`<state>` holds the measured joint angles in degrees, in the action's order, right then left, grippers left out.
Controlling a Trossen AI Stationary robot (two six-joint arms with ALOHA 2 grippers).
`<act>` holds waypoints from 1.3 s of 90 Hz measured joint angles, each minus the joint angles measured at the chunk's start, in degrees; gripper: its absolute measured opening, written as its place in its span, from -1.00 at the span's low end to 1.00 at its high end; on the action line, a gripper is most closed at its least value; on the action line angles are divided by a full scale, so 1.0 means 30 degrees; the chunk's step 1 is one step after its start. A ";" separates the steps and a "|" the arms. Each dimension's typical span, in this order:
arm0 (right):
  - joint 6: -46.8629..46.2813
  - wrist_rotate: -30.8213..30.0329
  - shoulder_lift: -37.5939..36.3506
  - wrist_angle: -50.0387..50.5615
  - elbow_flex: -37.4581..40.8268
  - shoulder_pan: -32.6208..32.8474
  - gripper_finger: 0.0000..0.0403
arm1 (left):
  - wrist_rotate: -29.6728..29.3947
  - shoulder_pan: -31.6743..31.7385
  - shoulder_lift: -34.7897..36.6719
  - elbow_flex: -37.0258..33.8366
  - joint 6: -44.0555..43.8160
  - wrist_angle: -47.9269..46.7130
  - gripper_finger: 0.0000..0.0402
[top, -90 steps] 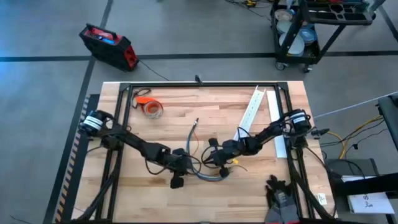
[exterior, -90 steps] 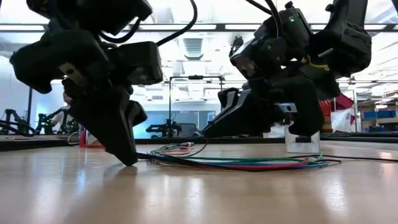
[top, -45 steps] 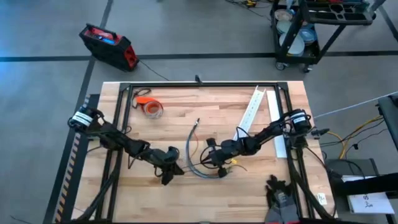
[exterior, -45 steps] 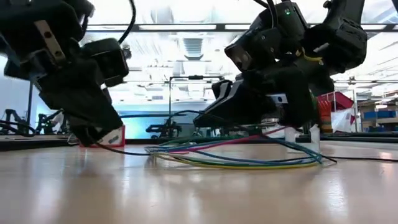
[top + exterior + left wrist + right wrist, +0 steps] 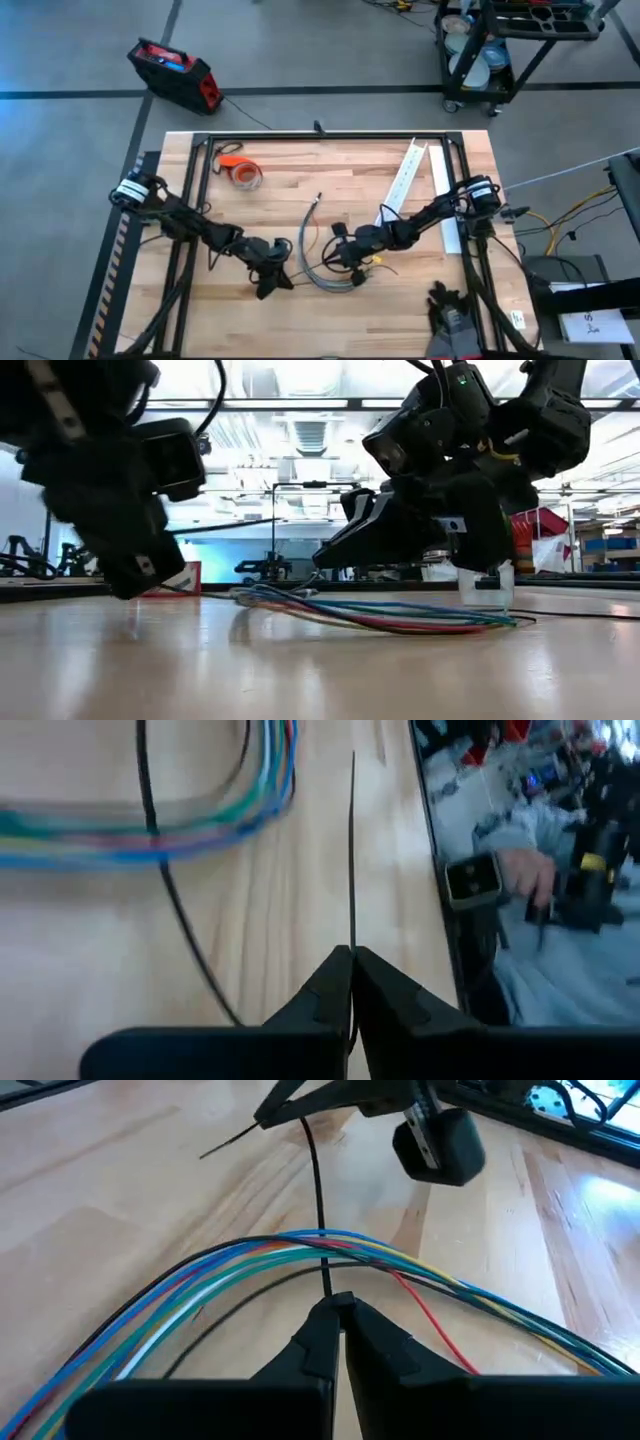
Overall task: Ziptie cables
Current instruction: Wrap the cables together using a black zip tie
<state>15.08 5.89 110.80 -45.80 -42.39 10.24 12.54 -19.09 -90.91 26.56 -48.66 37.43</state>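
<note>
L gripper has pulled back from the cables, clenched on the ziptie. R gripper stays pinched on a dark strand, prob the ziptie's other end, at the bundle mid-table. Looks like threading/wrap stage, not cinched yet.

Cables on table between left gripper, right gripper.

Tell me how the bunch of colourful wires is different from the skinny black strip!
The cables are many strands in blue, green, red and yellow; the ziptie is one thin black strip. The cables lie curved on the table; the ziptie is pinched in both tools, left and right. Both are bendy.
</note>
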 joint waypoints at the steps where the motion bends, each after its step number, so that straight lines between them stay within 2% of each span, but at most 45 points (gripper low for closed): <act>1: 0.0008 0.0001 0.0000 -0.0026 0.0002 0.0000 -1.00 | -0.0037 0.0071 0.0000 0.0003 -0.0215 0.0001 -1.00; 16: 0.0250 -0.0029 0.0000 -0.0885 0.0007 0.0051 -1.00 | -0.0175 0.0928 -0.0543 0.0002 -0.2623 0.0165 -1.00; 34: 0.0236 -0.0036 0.0047 -0.0985 0.0007 0.0051 -1.00 | -0.0028 0.1130 -0.0926 0.0003 -0.2901 0.2904 -1.00; 72: 0.0323 -0.0517 0.0124 -0.0941 0.0017 0.0085 -1.00 | -0.0799 0.1152 -0.0940 -0.0179 -0.4554 0.1686 -1.00; 117: 0.0323 -0.0488 0.0124 -0.0946 0.0019 0.0211 -1.00 | -0.1841 0.1181 -0.0933 -0.1293 -0.5005 0.3877 -1.00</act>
<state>16.05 4.43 111.18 -48.64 -42.33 10.87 7.02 -15.55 -93.71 22.68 -63.68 49.06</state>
